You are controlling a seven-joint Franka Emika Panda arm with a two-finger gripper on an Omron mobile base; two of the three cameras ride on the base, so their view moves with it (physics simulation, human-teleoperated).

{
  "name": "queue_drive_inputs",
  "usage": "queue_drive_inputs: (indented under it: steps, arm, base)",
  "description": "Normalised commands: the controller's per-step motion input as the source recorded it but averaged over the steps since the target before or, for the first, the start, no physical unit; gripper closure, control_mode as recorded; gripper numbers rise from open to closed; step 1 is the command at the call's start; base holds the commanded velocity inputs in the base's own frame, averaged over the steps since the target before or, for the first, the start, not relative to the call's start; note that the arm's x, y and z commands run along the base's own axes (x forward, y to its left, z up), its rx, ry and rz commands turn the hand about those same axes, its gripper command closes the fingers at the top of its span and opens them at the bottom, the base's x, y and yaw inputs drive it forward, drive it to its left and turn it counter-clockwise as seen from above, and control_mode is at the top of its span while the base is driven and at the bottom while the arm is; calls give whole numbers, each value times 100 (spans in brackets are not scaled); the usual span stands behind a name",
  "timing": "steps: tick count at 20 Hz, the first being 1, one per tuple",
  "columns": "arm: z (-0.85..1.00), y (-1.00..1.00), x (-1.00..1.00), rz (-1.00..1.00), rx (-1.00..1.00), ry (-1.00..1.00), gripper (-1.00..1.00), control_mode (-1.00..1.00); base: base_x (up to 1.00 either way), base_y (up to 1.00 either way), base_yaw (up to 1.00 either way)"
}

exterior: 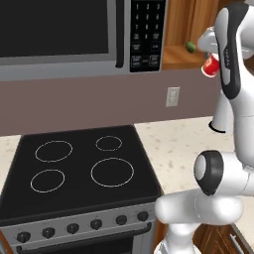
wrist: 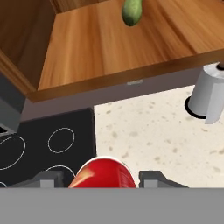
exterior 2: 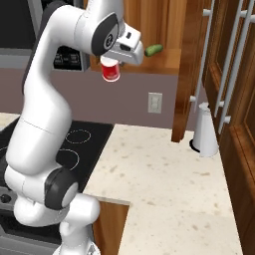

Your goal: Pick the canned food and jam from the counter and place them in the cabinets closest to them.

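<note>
My gripper point(exterior 2: 111, 63) hangs high in front of the open wall cabinet, shut on a red container point(exterior 2: 110, 70) with a white top. Whether this is the jam or the canned food I cannot tell. In the hand view the red container point(wrist: 104, 174) sits between the two fingertips. It hangs just below and in front of the front edge of the cabinet's wooden shelf point(wrist: 109, 43). The left base view shows the red container point(exterior: 211, 65) partly behind my forearm. The cabinet's door point(exterior 2: 191, 74) stands open to the right.
A green oblong thing point(wrist: 132, 12) lies on the shelf. A white cone-shaped object point(exterior 2: 205, 130) stands on the speckled counter point(exterior 2: 164, 179) under the cabinet. The black stove point(exterior: 79, 163) and grey microwave point(exterior: 74, 34) are to the left. More wooden doors point(exterior 2: 239, 99) stand at far right.
</note>
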Motion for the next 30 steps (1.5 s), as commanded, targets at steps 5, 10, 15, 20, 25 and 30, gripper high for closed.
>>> queue_drive_inputs:
  steps: [5,10,15,20,25,30]
  arm:
    - [19,-1,18,0,3,0,100,-100]
    - [10,0,30,0,0,0,100,-100]
    - [0,0,3,0,-1,0,100,-100]
    - [0,0,8,3,-2,1,100,-100]
    - [0,0,16,9,-6,5,100,-100]
    - [0,0,11,9,-4,5,100,-100]
  base:
    - [0,0,0]
    - [0,0,0]
    - [0,0,0]
    - [0,0,0]
    - [0,0,0]
    - [0,0,0]
